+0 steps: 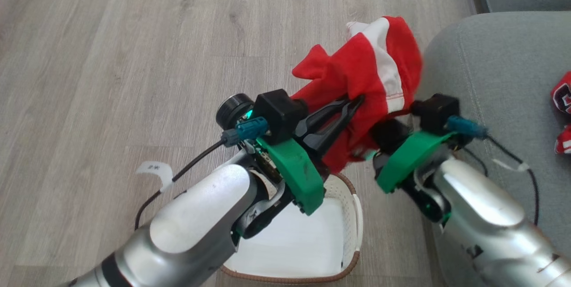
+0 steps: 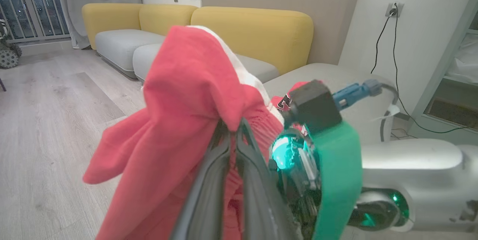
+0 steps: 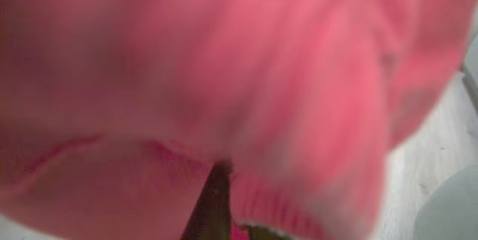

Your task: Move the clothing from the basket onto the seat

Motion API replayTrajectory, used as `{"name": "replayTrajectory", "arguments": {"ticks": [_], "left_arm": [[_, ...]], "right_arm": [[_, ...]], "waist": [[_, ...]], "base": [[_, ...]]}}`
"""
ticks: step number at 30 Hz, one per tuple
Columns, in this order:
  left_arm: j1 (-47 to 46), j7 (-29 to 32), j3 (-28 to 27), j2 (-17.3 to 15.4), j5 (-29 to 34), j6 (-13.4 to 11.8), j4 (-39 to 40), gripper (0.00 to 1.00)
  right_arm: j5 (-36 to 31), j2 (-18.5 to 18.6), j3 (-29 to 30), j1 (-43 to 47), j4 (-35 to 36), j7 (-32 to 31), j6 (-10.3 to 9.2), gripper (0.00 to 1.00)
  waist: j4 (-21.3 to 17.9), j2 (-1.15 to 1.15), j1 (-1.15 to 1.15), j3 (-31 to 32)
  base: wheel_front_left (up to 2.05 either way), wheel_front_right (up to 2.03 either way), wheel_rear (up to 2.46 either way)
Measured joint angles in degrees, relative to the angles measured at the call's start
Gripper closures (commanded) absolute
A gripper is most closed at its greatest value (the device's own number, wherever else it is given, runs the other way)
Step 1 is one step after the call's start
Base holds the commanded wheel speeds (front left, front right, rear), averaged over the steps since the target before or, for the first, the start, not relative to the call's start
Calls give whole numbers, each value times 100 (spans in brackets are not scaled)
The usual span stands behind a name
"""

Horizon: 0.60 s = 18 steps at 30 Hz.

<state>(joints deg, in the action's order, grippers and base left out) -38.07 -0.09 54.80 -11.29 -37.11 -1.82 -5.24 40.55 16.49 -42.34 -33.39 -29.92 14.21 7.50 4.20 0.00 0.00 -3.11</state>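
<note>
Limp red shorts, pinched in the left hand, hang over the basket near the seat. The right hand, buried in cloth, is unreadable. Light and floppy, they are probably best gripped at the waistband.

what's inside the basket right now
A flat white sheet lines the basket; nothing else on the visible part. The left arm hides its left side.

Red shorts aloft over basket; jersey on seat.
</note>
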Motion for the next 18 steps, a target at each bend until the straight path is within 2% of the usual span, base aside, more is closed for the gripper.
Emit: {"name": "replayTrajectory", "arguments": {"ticks": [6, 12, 13, 14, 16, 18], "left_arm": [[184, -25, -7, -118, -47, -35, 3, 100], [253, -57, -7, -155, -64, -126, -2, 99], [258, -58, -7, -159, -64, -131, -2, 89], [269, -58, -8, -163, -64, -137, -2, 67], [308, -57, -8, -178, -64, -189, 0, 0], [326, -51, -4, -207, -64, -225, 10, 0]], "right_arm": [[-408, 3, 966, 286, 399, 8, 0, 100], [-786, -19, 1657, 840, 851, 10, 0, 100], [-816, -26, 1774, 890, 942, 10, 0, 100], [-854, -32, 1896, 938, 1039, 10, 0, 100], [-957, -41, 2137, 1002, 1216, 10, 0, 100], [-1040, -45, 2385, 1081, 1408, 11, 0, 100]], "waist": [[-75, 0, 0, 1], [-163, 0, 0, 18], [-180, 0, 0, 15], [-200, 0, 0, 13], [-249, 0, 0, -2], [-308, 0, 0, -32]], "base": [[0, 0, 0], [0, 0, 0], [0, 0, 0], [0, 0, 0], [0, 0, 0], [0, 0, 0]]}}
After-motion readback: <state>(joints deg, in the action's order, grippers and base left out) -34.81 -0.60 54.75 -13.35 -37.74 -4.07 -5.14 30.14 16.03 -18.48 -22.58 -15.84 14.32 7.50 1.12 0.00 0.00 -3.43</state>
